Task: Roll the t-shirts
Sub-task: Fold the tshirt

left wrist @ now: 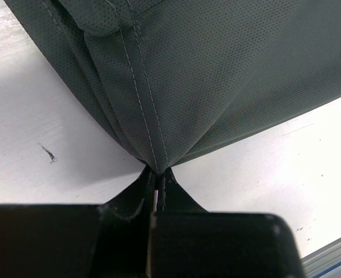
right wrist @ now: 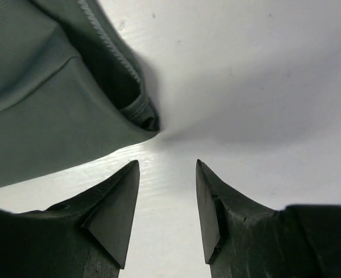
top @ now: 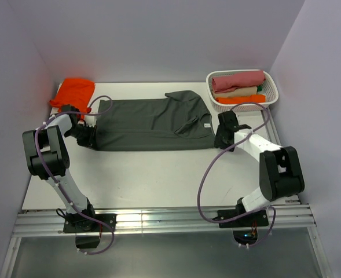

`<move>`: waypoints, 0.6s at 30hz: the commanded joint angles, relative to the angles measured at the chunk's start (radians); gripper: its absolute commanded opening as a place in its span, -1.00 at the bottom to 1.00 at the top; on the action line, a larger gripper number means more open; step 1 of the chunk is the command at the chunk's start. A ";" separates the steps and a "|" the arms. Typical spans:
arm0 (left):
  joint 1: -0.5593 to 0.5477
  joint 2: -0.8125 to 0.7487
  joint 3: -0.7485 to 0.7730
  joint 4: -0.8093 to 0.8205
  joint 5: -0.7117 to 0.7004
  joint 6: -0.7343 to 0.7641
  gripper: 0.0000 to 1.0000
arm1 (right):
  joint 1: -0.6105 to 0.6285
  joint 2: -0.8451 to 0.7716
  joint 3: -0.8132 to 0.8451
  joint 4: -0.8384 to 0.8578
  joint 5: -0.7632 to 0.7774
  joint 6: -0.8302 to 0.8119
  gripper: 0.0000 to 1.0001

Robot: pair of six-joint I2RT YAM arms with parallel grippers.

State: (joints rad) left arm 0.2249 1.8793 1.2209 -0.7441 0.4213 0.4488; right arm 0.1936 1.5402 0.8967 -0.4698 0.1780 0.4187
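Observation:
A dark charcoal-grey t-shirt (top: pixel 153 123) lies folded lengthwise into a long band across the back of the table, neck end with its small white label (top: pixel 206 124) to the right. My left gripper (top: pixel 84 134) is shut on the shirt's left hem; the fabric (left wrist: pixel 176 75) fans out from the pinched fingertips (left wrist: pixel 158 174). My right gripper (top: pixel 221 139) stands open just off the shirt's right end, with bare table between its fingers (right wrist: pixel 121 202) and the grey cloth edge (right wrist: pixel 54 104) lying in front, untouched. A bright orange t-shirt (top: pixel 73 92) lies crumpled at the back left.
A white plastic basket (top: pixel 272 84) at the back right holds rolled shirts in pink, tan, orange and green. Walls close in the table on the left, back and right. The arms' mounting rail runs along the near edge.

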 commanded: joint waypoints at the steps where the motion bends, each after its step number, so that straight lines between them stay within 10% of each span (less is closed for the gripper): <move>1: 0.001 -0.008 -0.034 -0.035 -0.053 0.028 -0.99 | -0.006 -0.074 -0.083 0.127 -0.087 0.095 0.03; 18: 0.001 -0.003 -0.024 -0.038 -0.044 0.031 -0.99 | -0.043 -0.040 -0.133 0.292 -0.081 0.213 0.22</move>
State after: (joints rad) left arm 0.2249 1.8744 1.2156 -0.7441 0.4206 0.4519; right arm 0.1741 1.4712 0.7235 -0.2314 0.0875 0.6094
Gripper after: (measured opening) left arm 0.023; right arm 0.613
